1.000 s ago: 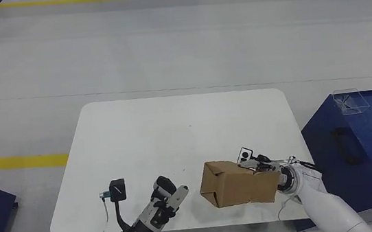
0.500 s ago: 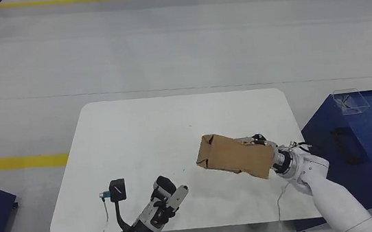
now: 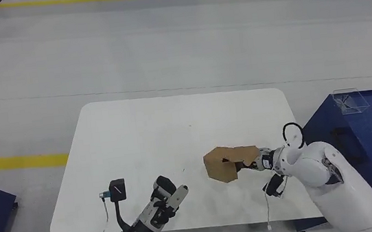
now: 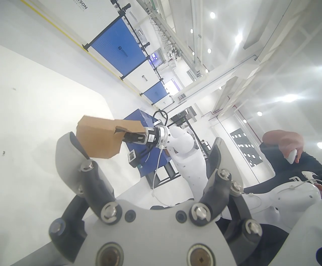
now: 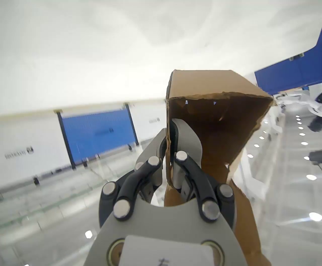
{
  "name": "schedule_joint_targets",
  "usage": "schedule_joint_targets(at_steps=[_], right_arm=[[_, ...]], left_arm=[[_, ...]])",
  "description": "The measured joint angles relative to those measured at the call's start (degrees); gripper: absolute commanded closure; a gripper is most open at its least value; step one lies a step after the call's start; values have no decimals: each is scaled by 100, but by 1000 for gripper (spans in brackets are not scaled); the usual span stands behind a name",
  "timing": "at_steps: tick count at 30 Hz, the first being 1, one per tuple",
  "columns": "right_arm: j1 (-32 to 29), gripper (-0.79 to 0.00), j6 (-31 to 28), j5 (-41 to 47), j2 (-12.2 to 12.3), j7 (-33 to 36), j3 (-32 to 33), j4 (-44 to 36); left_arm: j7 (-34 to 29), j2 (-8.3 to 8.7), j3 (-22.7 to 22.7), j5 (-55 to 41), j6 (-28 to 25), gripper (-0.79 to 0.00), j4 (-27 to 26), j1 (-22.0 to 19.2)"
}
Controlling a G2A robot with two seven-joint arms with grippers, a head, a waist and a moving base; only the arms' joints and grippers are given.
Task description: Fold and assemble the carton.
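A brown cardboard carton (image 3: 224, 162) hangs above the right half of the white table (image 3: 147, 134), one end open. My right gripper (image 3: 255, 161) is shut on one side wall at that open end. In the right wrist view one finger is inside the carton (image 5: 218, 118) and the other outside, and my right gripper (image 5: 170, 131) pinches the wall edge. My left gripper (image 3: 172, 192) sits by the table's front edge, left of the carton, open and holding nothing. The left wrist view has the carton (image 4: 99, 137) beyond my open left gripper (image 4: 146, 146).
A blue cabinet (image 3: 362, 144) stands right of the table with a small clear box (image 3: 350, 101) on it. The small black camera on my left wrist sits near the front left table edge. Most of the tabletop is bare.
My right arm has swung the carton down and away from the front edge and turned it, so it now sits farther in over the table. The left arm has stayed still.
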Motion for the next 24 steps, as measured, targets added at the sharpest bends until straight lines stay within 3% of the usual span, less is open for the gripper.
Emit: schedule_joint_targets(at_steps=[2,3,4,10,15,18,22,24], right_arm=[[187,0,-476,99,-51,-501,-219,216],[263,-332,-649,177,-78,-615,-317,311],[363,-785,-832,223,-113,-671,-449,435],[701,-785,-860,896,-266,-486,-783,737],[594,-785,-12,1407,-230,-132,-396,617],[329,-785,1212,794,-142,854,74,584],[-107,-785,2949,-1139,-72,3199,568,875],[-161,-785,3394,-2090,-59,4212,643,998]], left_arm=[[0,0,0,0,0,-785,0,0],[0,0,0,0,0,-785,0,0],[0,0,0,0,0,-785,0,0],[0,0,0,0,0,-785,0,0],[0,0,0,0,0,-785,0,0],[0,0,0,0,0,-785,0,0],[0,0,0,0,0,-785,0,0],[0,0,0,0,0,-785,0,0]])
